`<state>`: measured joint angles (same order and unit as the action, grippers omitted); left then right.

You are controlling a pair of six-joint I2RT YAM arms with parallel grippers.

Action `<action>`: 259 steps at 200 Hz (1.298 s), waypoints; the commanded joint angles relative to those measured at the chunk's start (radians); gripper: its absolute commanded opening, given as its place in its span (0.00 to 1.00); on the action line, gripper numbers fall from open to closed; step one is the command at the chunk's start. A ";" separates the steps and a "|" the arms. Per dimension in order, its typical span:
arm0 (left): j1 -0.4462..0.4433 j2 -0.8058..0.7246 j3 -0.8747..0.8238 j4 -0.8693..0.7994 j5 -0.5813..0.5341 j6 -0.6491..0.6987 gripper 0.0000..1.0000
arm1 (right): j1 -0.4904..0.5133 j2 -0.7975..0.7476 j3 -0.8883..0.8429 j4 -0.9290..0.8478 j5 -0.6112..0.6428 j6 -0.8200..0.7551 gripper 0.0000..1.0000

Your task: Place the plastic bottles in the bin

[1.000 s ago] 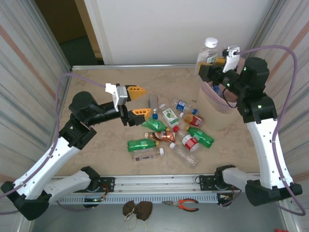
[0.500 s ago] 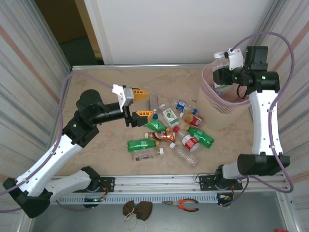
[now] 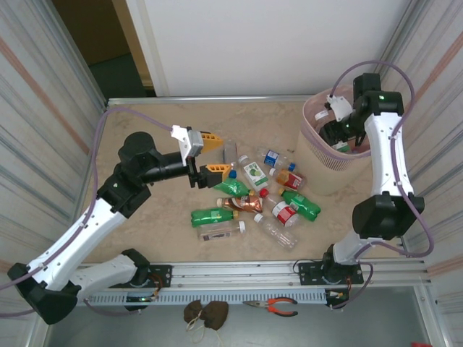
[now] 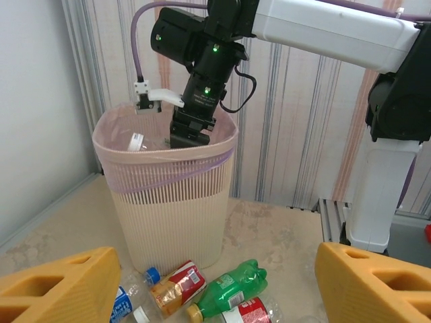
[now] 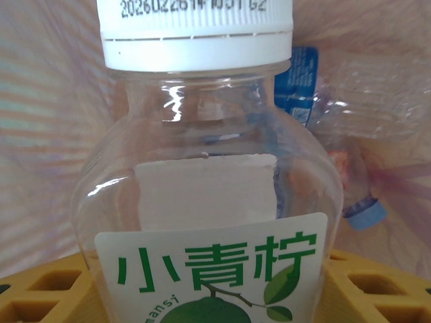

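Not far along, looks like: the right end effector [image 3: 334,137] pinches a clear white-capped plastic bottle [image 5: 215,188] inside the beige perforated pink-lined plastic bin [image 4: 168,208], a few bottles already in there, while a dozen-ish loose plastic bottles [image 3: 249,173] lie on the surface beside the bin, near the spread-open left end effector [image 3: 211,153].

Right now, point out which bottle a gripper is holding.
The clear white-capped bottle with green lettering, in the right gripper at the bin's mouth; the others lie loose on the table or in the bin.

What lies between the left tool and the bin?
Loose bottles lie scattered between the left tool and the bin in the top view; the left wrist view shows some at the bin's foot.
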<state>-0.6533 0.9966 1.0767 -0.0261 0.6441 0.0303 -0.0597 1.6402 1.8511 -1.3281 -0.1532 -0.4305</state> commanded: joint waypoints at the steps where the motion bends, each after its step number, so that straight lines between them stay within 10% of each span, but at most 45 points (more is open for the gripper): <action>1: 0.010 0.002 -0.010 0.025 0.020 0.010 0.76 | -0.001 0.033 -0.028 -0.055 -0.029 -0.060 0.53; 123: 0.018 -0.006 -0.043 0.018 -0.021 0.006 0.75 | -0.008 0.178 -0.114 0.023 -0.053 -0.068 0.69; 178: 0.018 -0.010 -0.051 0.012 -0.042 -0.006 0.75 | -0.010 0.096 -0.112 0.043 -0.071 -0.040 0.88; 259: 0.018 0.012 -0.048 -0.046 -0.190 -0.028 0.72 | -0.026 -0.048 -0.118 0.100 -0.022 0.017 0.89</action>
<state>-0.6422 1.0008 1.0233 -0.0422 0.5400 0.0219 -0.0811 1.6512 1.7416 -1.2415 -0.1978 -0.4595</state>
